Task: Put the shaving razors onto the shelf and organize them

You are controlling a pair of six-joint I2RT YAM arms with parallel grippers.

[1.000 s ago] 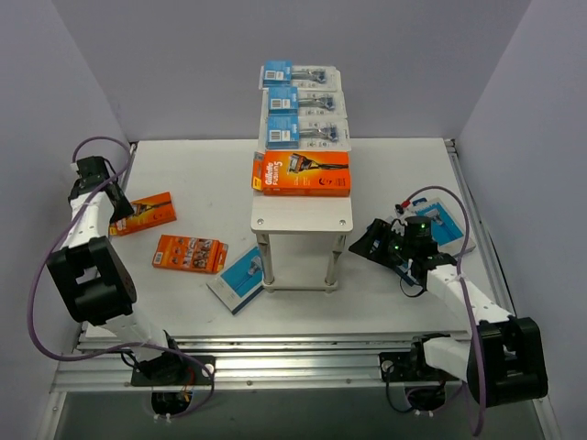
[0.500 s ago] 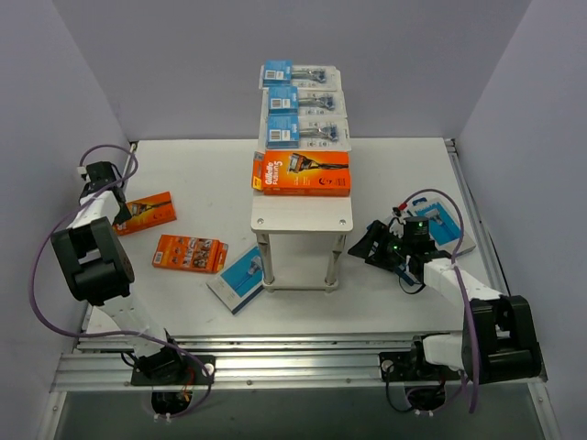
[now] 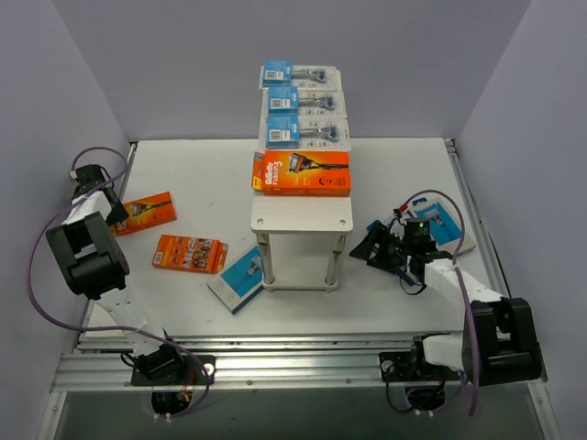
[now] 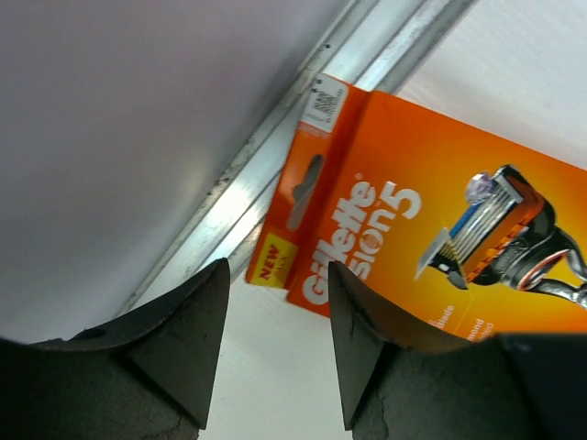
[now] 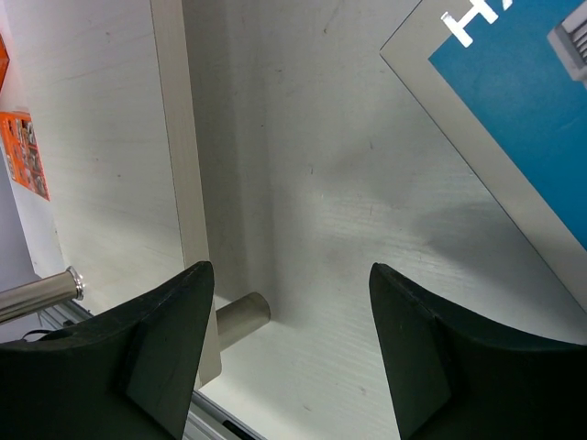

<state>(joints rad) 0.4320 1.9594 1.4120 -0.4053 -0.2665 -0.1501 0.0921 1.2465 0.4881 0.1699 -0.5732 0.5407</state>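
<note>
The left pincer stands with its fingers apart and nothing between them. It hangs over the hang-tab end of an orange razor box; whether it touches the box cannot be told. In the overhead view this pincer is at the left edge of the worktop. The box lies flat beside it, its long axis running left to right and rising slightly to the right.

The right pincer is also spread, holding nothing, and faces the shelf low down by its legs. A blue-and-white box lies flat at the upper right of that view.

Seen from above, the shelf stands mid-frame, its long axis running up the picture. On it lie three blister packs in a row and a second orange box, all crosswise. A third orange box and a blue box lie left of the legs.
</note>
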